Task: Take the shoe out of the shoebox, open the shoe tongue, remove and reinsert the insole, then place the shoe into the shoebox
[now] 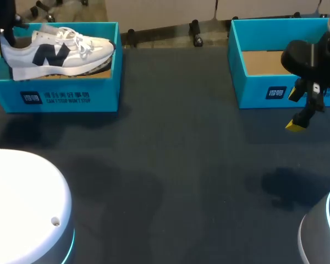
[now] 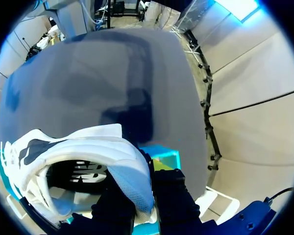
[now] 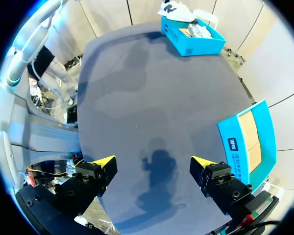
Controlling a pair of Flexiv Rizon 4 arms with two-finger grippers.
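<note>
Item: white mesh running shoe with navy side mark (image 1: 55, 52), held up above the open turquoise cardboard shoebox (image 1: 55, 98). My left gripper (image 2: 144, 200) was clenched on its heel collar. My right gripper (image 3: 153, 166) hung released over the dark table (image 1: 170, 165), beside a second turquoise box (image 1: 264, 93). Risk, as I judged it: with a heel-only hold the toe could droop and snag the box wall. The table between the boxes offered working room.
</note>
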